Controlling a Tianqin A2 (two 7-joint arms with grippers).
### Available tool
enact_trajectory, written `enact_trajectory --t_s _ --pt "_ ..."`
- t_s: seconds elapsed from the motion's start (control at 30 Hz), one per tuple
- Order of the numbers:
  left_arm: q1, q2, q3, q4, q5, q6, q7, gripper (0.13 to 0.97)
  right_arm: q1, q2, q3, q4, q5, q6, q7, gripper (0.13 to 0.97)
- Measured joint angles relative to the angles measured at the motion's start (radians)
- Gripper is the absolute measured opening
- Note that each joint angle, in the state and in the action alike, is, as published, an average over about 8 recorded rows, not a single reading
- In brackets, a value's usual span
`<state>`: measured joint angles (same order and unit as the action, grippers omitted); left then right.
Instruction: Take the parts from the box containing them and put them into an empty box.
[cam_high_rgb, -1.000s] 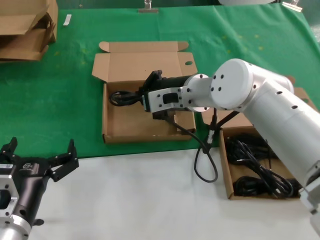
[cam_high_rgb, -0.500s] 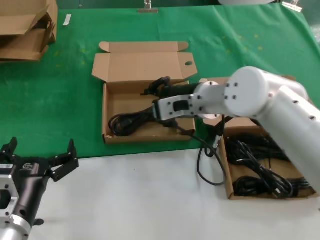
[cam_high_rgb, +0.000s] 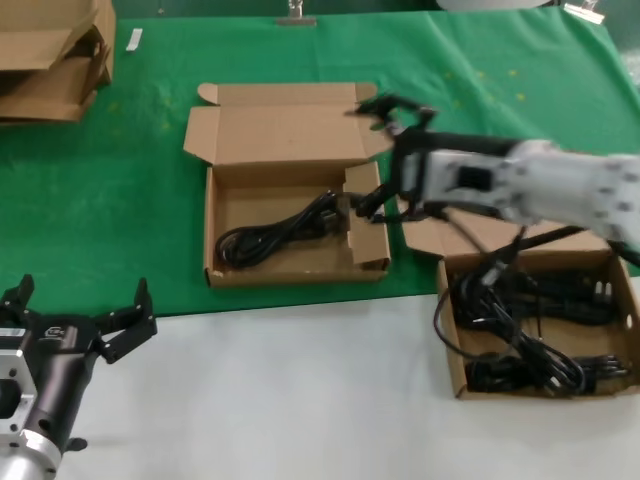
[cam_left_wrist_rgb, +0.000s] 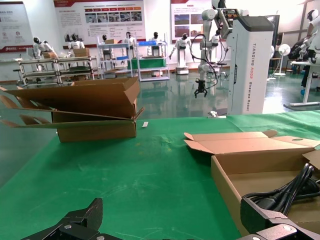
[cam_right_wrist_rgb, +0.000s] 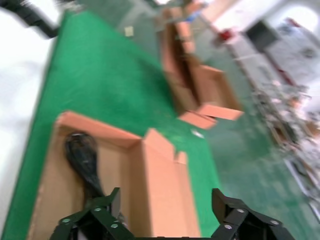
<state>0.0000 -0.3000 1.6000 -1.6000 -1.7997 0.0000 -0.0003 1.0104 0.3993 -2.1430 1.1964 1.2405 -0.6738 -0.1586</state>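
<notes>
Power cords are what I'm moving: my right gripper (cam_high_rgb: 385, 150), fingers spread and empty, hovers over the receiving box (cam_high_rgb: 215, 215), where one cord (cam_high_rgb: 275, 232) lies delivered. Several cords (cam_high_rgb: 535, 335) remain in the source box (cam_high_rgb: 452, 365). My left gripper (cam_high_rgb: 80, 325) waits, spread.

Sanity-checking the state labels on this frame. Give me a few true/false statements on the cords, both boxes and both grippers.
1. One power cord lies inside the left box. True.
2. The right gripper is shut on a cord. False: its fingers are spread and hold nothing.
3. The right box has no cords in it. False: several black cords lie in it.
4. The left gripper is open, low over the white surface, away from both boxes. True.
5. The left box's lid is closed. False: the lid is folded back, open.
</notes>
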Motion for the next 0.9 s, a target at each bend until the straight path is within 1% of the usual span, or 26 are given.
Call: enact_trajectory --t_s 0.13,0.17,0.43,0.47,0.73,0.9 --pt "0.0 0.0 0.0 0.0 0.0 0.0 0.0 0.966 -0.052 0.046 0.055 0.077 0.031 0.015 0.035 0.618" --pt "0.0 0.0 0.0 0.0 0.0 0.0 0.0 0.966 -0.059 0.051 0.062 0.086 0.035 0.018 0.04 0.618" --pt "0.0 0.0 0.0 0.0 0.0 0.0 0.0 0.966 -0.09 0.053 0.082 0.104 0.052 0.038 0.048 0.799" --pt "0.0 0.0 0.0 0.0 0.0 0.0 0.0 0.966 -0.098 0.051 0.086 0.106 0.057 0.043 0.049 0.799" --pt "0.0 0.0 0.0 0.0 0.0 0.0 0.0 0.966 -0.184 0.037 0.129 0.134 0.104 0.103 0.059 0.914" --pt "0.0 0.0 0.0 0.0 0.0 0.0 0.0 0.966 -0.246 0.027 0.16 0.155 0.138 0.145 0.066 0.939"
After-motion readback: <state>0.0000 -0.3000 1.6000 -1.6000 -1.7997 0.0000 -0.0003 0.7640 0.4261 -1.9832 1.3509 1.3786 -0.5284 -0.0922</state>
